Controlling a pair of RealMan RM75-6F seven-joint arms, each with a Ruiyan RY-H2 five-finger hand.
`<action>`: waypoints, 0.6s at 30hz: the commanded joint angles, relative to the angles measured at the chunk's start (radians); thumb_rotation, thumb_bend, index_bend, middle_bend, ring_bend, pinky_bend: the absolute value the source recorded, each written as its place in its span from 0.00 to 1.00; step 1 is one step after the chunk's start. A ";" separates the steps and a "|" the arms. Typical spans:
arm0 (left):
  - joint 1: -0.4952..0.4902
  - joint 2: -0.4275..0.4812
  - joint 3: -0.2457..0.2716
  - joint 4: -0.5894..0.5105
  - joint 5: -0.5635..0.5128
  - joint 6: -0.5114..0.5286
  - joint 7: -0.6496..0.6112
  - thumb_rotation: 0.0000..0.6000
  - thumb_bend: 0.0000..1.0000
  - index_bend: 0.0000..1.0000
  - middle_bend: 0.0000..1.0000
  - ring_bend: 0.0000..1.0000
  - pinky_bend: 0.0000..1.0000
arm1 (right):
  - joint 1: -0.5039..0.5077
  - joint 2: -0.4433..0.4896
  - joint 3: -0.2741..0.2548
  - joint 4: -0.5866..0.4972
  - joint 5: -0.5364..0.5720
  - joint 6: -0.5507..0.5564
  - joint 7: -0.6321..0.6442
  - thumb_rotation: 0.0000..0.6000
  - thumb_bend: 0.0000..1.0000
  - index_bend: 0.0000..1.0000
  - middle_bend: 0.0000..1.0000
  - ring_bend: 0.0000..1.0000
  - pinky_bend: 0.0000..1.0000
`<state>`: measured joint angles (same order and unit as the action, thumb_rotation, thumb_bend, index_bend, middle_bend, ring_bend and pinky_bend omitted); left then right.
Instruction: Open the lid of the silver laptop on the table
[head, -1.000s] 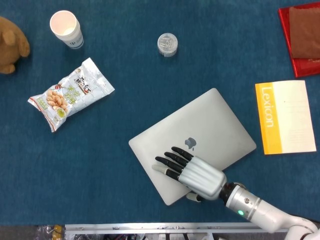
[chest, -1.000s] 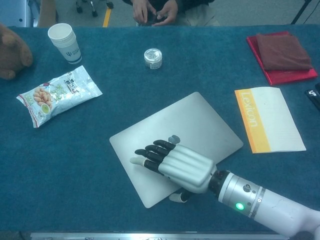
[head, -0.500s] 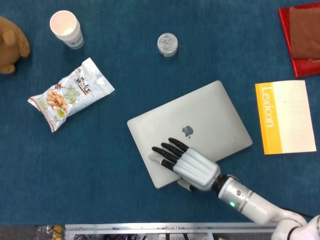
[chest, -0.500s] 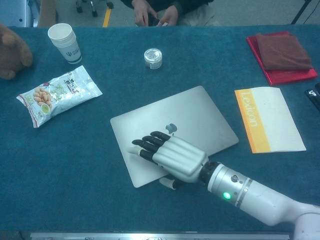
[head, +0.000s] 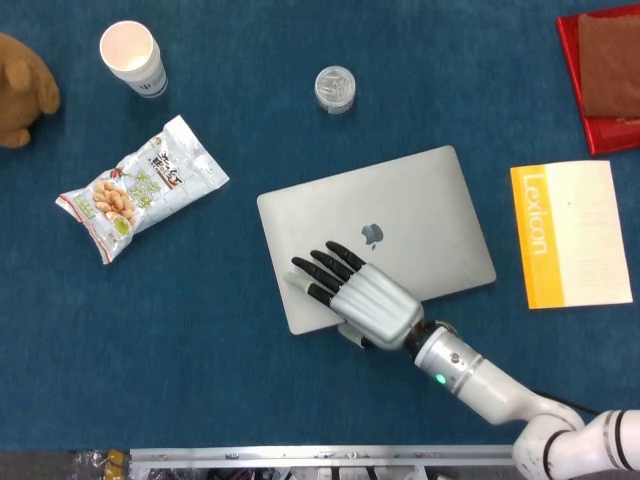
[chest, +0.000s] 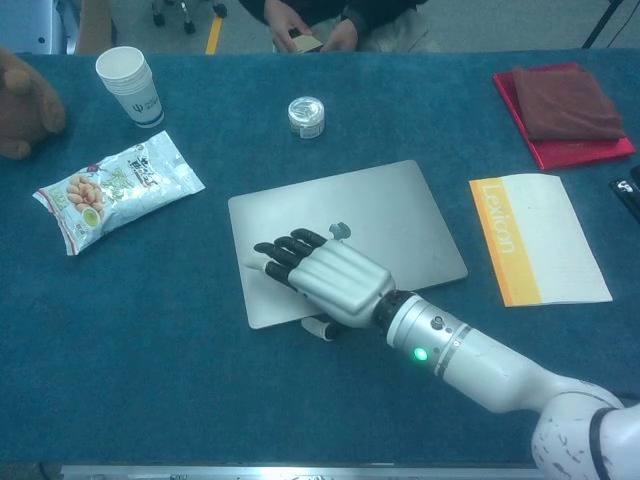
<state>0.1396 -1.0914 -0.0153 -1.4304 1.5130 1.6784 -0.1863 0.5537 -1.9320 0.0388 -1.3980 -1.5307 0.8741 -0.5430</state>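
Right hand (head: 358, 297), silver-backed with dark fingers, is laid palm-down on the near-left part of the flat silver laptop (head: 400, 215), fingers spread and extended across the lid and the thumb tucked at the near edge; nothing is enclosed, so the hand is pressing rather than gripping. Over the last second the laptop has been rotated beneath the palm: its long edges, formerly strongly diagonal, now lie closer to parallel with the near edge of the blue-covered bench (head: 200, 380), and the hand has travelled leftward with it. The lid is seen closed in both views. The turn is judged to be a repositioning step that brings the opening edge toward the thumb; lifting has not begun. The left hand is not seen in either view.

Items are listed from left to right, one of each. A brown plush toy (head: 22, 90) is cut by the left frame edge. A white paper cup (head: 133, 56) stands upright beyond a printed snack bag (head: 140, 188). A small clear lidded jar (head: 335, 89) is set beyond the laptop, well apart from it. A yellow-spined white "Lexicon" book (head: 572, 233) lies right of the laptop, apart from it. A dark red folded cloth (head: 610, 60) rests on a red tray (head: 577, 85) at the far right corner.
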 joint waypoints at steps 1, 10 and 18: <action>0.001 0.000 0.000 0.001 0.000 0.001 -0.001 1.00 0.11 0.02 0.00 0.00 0.02 | 0.012 -0.014 0.016 0.020 0.020 -0.003 -0.010 1.00 0.32 0.00 0.00 0.00 0.06; 0.005 0.000 -0.001 0.003 -0.001 0.005 -0.006 1.00 0.11 0.02 0.00 0.00 0.02 | 0.052 -0.059 0.066 0.091 0.063 0.007 -0.024 1.00 0.32 0.00 0.00 0.00 0.06; 0.008 -0.001 -0.002 0.007 -0.003 0.007 -0.012 1.00 0.11 0.02 0.00 0.00 0.02 | 0.094 -0.097 0.112 0.142 0.094 0.020 -0.035 1.00 0.32 0.00 0.00 0.00 0.06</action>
<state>0.1478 -1.0926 -0.0175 -1.4232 1.5101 1.6858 -0.1977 0.6422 -2.0241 0.1465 -1.2614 -1.4409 0.8913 -0.5739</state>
